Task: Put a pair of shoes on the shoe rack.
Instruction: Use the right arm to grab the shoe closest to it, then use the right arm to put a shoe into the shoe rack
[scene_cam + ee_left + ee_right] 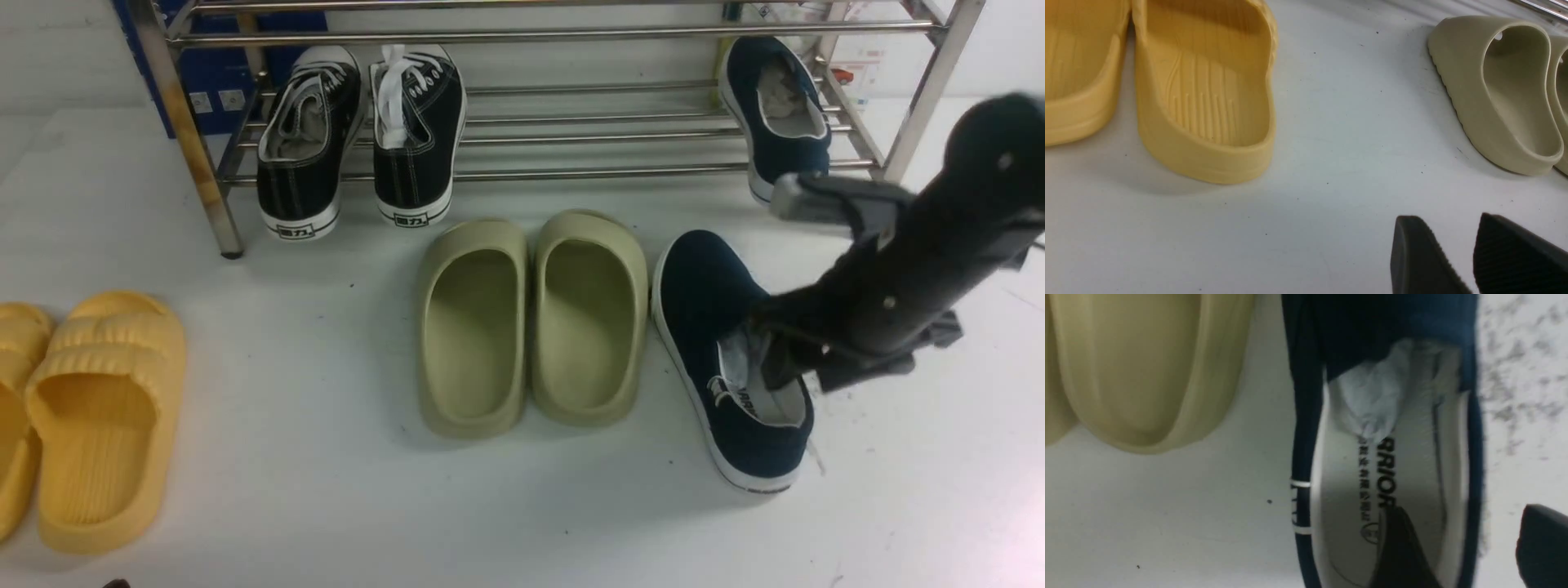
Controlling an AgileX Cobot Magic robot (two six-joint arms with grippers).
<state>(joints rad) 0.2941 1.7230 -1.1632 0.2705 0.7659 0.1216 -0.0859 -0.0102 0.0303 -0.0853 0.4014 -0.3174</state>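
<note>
One navy slip-on shoe (710, 310) lies on the white floor in front of the shoe rack (571, 171), toe toward the rack. The other navy shoe (775, 106) rests on the rack's lower bars at the right end. My right gripper (796, 371) is open over the heel of the floor shoe. In the right wrist view (1466, 514) one finger is inside the shoe (1412, 469) over the printed insole and the other is outside its wall, with a gap to it. My left gripper (1447, 222) is open and empty above bare floor and does not show in the front view.
Two olive-green slippers (531, 318) sit just left of the floor shoe. Two black lace-up sneakers (359, 139) stand on the rack's left part. Two yellow slippers (98, 408) lie at the far left, close to my left gripper in the left wrist view (1208, 102).
</note>
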